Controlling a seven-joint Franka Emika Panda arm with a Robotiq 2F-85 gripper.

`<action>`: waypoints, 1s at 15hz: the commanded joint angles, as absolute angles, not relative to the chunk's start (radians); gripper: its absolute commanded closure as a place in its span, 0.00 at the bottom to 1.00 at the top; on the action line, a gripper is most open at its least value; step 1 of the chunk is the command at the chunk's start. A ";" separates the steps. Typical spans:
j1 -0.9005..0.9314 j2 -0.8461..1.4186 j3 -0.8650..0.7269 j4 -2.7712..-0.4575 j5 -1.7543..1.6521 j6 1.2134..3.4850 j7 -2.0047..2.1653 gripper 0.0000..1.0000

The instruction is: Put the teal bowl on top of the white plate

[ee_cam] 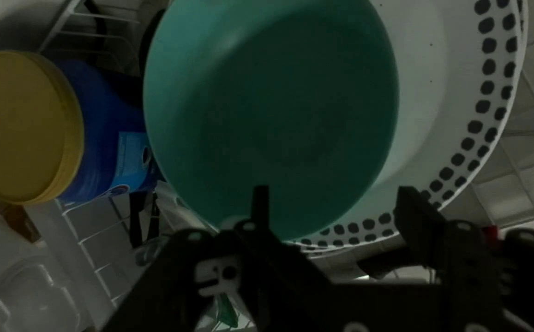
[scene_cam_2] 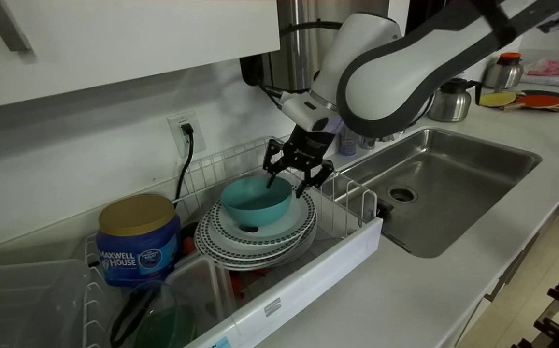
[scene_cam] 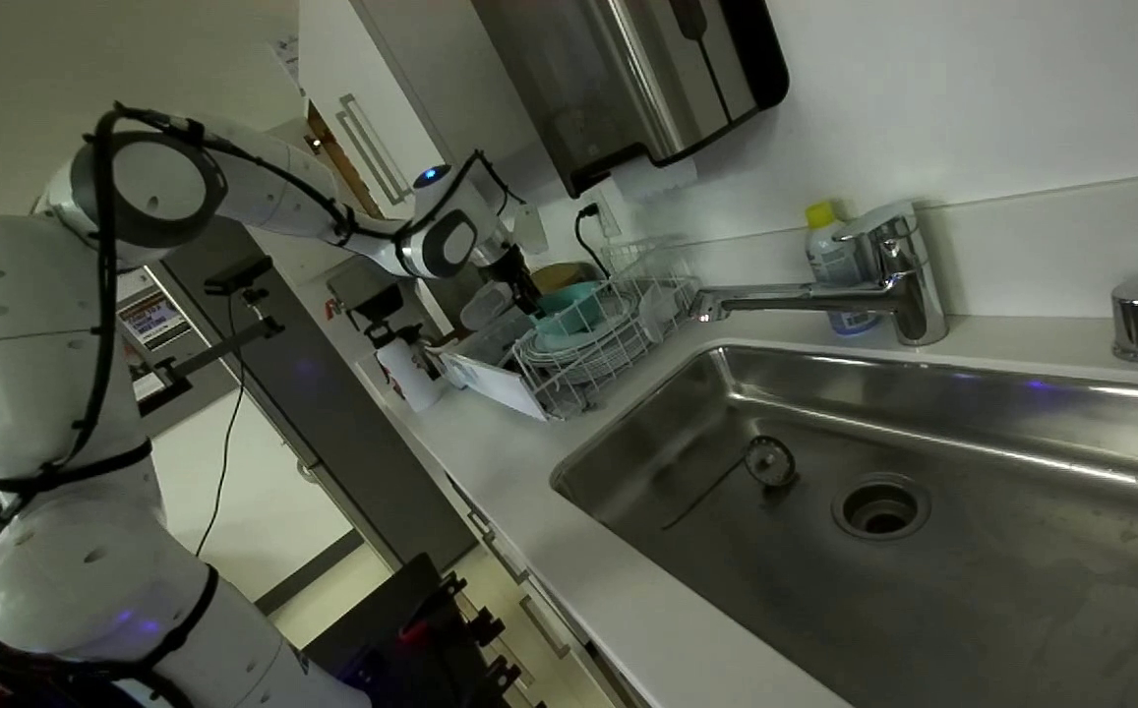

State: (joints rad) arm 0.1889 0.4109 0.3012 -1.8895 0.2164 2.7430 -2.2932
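Note:
The teal bowl point(scene_cam_2: 255, 212) stands upright on the top white plate point(scene_cam_2: 301, 215) of a stack in the dish rack. The plates have dark dotted rims. In the wrist view the bowl point(ee_cam: 276, 110) looks empty and covers the left part of the plate point(ee_cam: 414, 138). My gripper point(scene_cam_2: 285, 189) is open and holds nothing, at the bowl's rim on the sink side. In the wrist view, one finger of the gripper point(ee_cam: 333, 190) is over the bowl's inside and the other is outside the rim, over the plate. The bowl also shows in an exterior view point(scene_cam: 573, 310), partly behind rack wires.
The white wire rack point(scene_cam_2: 351, 205) surrounds the stack. A blue coffee tub point(scene_cam_2: 136, 256) with a gold lid stands beside the plates. Clear plastic containers point(scene_cam_2: 28, 299) lie at the rack's near end. The steel sink point(scene_cam_2: 467, 169) and its faucet point(scene_cam: 805, 297) are beside the rack.

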 commanded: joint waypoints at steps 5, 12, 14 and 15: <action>0.064 0.130 0.389 -2.141 0.345 2.754 -2.266 0.00; 0.096 -0.227 0.246 -2.436 0.263 2.776 -2.073 0.00; 0.074 -0.308 0.205 -2.498 0.123 2.752 -1.930 0.00; 0.056 -0.345 0.189 -2.523 0.048 2.738 -1.857 0.00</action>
State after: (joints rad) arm 0.0778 -0.2042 0.2326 -2.4059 0.2017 2.7451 -2.0322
